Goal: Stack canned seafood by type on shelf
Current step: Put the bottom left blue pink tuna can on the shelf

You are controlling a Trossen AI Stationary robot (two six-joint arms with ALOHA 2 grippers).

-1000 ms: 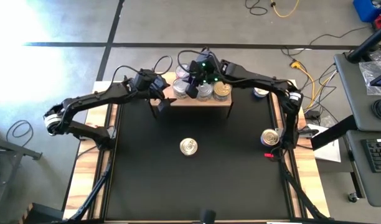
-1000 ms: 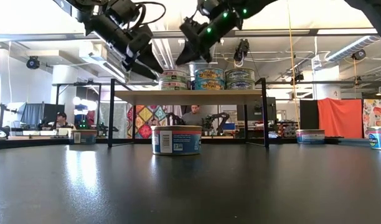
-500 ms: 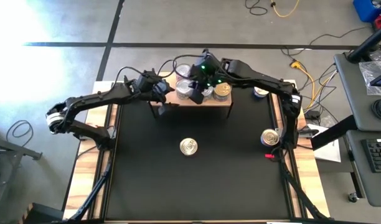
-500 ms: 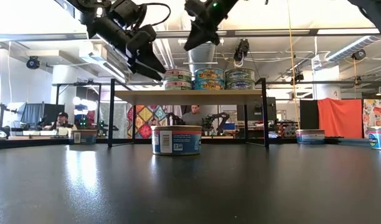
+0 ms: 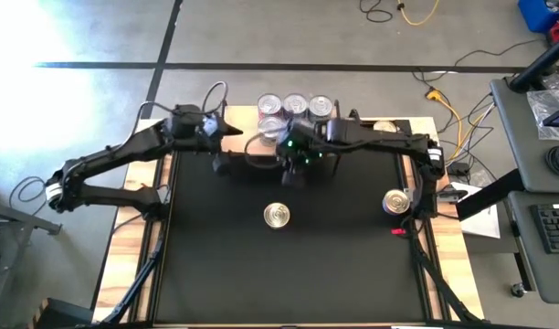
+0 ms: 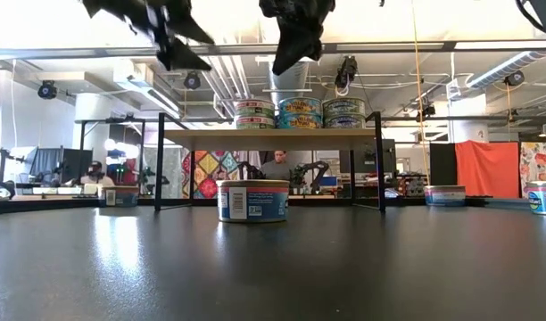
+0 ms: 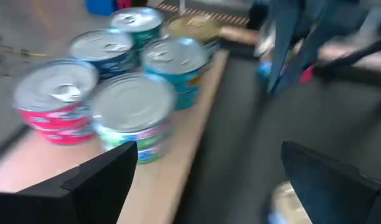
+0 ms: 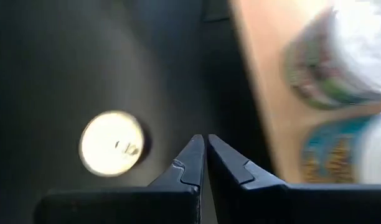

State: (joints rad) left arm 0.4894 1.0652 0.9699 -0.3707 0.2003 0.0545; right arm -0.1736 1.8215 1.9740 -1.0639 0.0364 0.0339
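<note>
While right gripper jaws pinch together, lone can beyond; left gripper jaws apart

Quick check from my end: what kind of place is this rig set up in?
Likely an open robotics lab or workshop: exposed ceiling ducts, a person at a desk, and cables on a concrete floor beyond the table.

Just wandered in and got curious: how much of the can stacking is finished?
Most looks done: the shelf already carries several stacks of cans. Nothing is in hand now: the right end effector is shut and empty above the mat, and the left end effector is open beside the shelf. Left to go: one can mid-table, one at the right edge, another behind it, and one at the back left.
</note>
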